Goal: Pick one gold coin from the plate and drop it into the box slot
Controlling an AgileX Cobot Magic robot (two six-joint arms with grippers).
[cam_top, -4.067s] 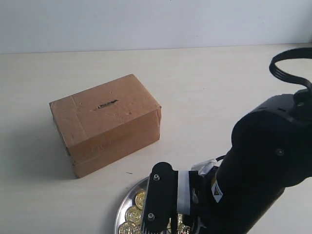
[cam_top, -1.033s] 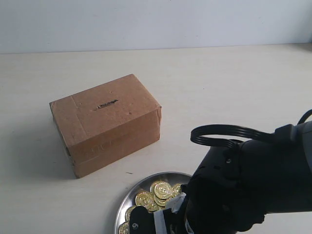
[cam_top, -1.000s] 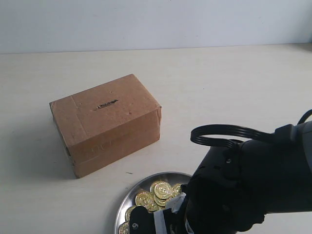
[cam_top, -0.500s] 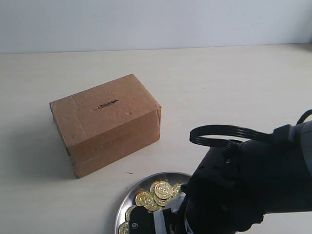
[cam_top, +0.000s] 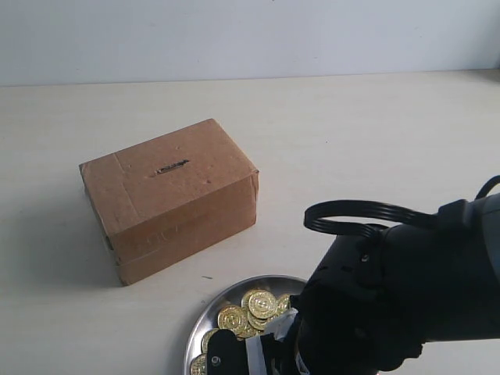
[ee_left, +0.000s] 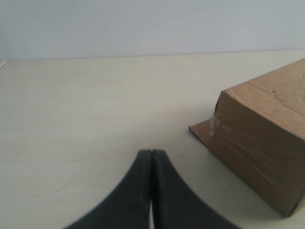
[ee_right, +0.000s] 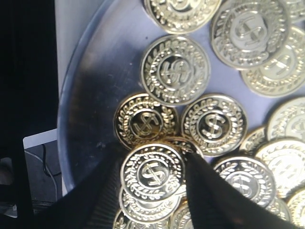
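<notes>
R fingers [ee_right: 212,200] flank coin [ee_right: 152,172] over plate [ee_right: 90,86], seemingly pinching; L fingers [ee_left: 136,195] closed.

The left end effector [ee_left: 151,152] has two dark fingers [ee_left: 136,191] pressed tight together, with only a thin line between them. They hang over a pale, bare surface [ee_left: 86,119]. Near them sits the brown box [ee_left: 267,143], with one corner turned this way. Clear tape [ee_left: 214,125] shines on that corner. The box does not touch the fingers. Behind it all is a plain light wall [ee_left: 143,24]
</notes>
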